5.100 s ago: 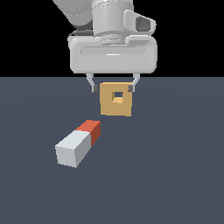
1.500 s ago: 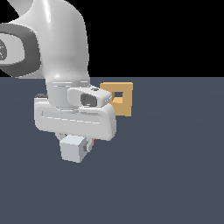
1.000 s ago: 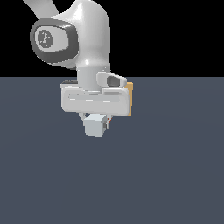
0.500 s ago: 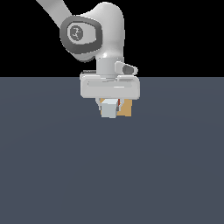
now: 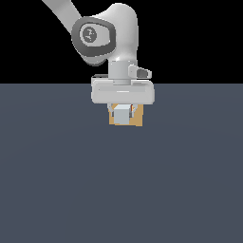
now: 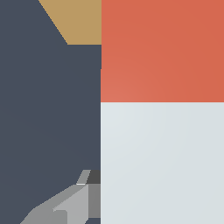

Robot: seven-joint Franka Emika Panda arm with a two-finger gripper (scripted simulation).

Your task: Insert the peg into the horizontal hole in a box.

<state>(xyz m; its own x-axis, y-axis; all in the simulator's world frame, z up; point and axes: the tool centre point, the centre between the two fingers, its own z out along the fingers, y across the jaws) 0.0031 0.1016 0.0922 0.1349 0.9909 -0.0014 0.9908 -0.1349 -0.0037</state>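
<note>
Grey-white, the peg [image 5: 122,114] is clenched in the gripper [image 5: 122,114], above the worktop [image 5: 121,180] near its far edge, directly in front of the tan box [image 5: 137,119]. In the wrist view the peg's red end [image 6: 162,50] points toward the box [image 6: 76,19].

Open floor all round; the only crowding is at the box

In the exterior view the gripper [image 5: 123,113], clamped on the peg [image 5: 122,115], hangs directly in front of the box [image 5: 136,119], covering the hole. From 3 through 6 to 9 o'clock the dark floor [image 5: 118,190] lies bare. In the wrist view the peg's red end [image 6: 162,50] reaches toward the box [image 6: 78,19].
</note>
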